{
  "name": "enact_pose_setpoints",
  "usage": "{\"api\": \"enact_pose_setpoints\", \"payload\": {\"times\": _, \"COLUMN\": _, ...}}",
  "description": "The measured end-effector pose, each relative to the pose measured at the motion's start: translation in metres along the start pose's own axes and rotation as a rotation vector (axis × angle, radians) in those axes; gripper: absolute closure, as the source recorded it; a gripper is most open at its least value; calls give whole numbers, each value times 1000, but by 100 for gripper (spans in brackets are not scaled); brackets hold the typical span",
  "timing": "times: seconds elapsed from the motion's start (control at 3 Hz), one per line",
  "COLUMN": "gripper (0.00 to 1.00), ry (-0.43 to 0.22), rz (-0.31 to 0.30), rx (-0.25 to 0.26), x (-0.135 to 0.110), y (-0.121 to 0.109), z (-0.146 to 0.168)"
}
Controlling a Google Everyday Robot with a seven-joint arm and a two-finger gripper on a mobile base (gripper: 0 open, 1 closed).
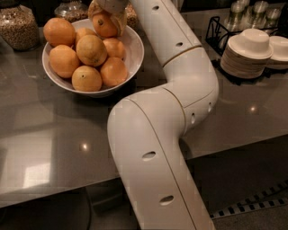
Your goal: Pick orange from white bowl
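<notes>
The white bowl [136, 57] stands at the back left of the grey counter and holds several oranges. My gripper [107, 19] reaches down over the bowl's far side at the top edge of the camera view. Its tan fingers [120, 21] flank a deep-orange orange [104, 26] with a dark stem scar and are shut on it. That orange sits at the top of the pile, against the far rim. A paler yellowish orange [92, 50] lies in the middle of the bowl. My white arm [180, 81] bends across the counter in front.
A glass jar of grains [17, 26] stands left of the bowl, and another jar [71, 9] stands behind it. Stacked small white dishes [245, 53] sit at the back right by a black wire rack [216, 28]. The counter's front edge [54, 191] runs below.
</notes>
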State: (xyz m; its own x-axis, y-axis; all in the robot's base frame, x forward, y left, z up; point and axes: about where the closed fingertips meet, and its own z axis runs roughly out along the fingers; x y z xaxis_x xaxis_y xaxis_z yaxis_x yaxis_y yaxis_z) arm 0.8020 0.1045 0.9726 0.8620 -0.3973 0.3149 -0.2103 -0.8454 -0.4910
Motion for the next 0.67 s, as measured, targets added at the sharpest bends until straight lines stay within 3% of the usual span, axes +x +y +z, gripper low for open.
{"api": "enact_pose_setpoints", "payload": {"times": 0.33, "gripper": 100, "ry": -4, "rz": 44, "rx": 38, "x": 0, "y": -6, "z": -16}}
{"api": "enact_pose_setpoints", "payload": {"times": 0.67, "gripper": 100, "ry": -25, "rz": 139, "rx": 114, "x": 5, "y": -5, "z": -39}}
